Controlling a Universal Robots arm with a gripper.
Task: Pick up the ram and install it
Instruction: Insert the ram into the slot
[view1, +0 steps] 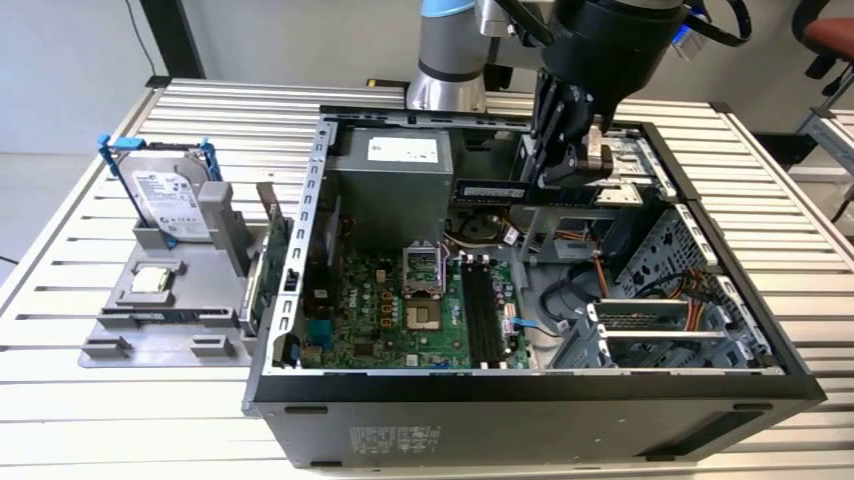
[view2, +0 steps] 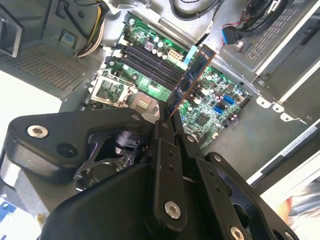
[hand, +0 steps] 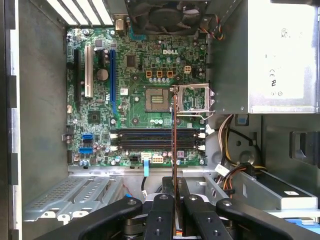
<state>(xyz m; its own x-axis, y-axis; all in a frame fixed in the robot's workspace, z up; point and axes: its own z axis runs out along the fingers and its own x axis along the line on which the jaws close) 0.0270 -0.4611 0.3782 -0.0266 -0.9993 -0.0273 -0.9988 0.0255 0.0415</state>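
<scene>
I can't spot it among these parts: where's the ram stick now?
The ram is clamped in the claw above the motherboard, just to the exterior view's right of the grey power supply.

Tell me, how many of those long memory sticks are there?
1. The ram is clamped in the gripper, over the open computer case. The memory slots below look empty; others may be hidden.
</scene>
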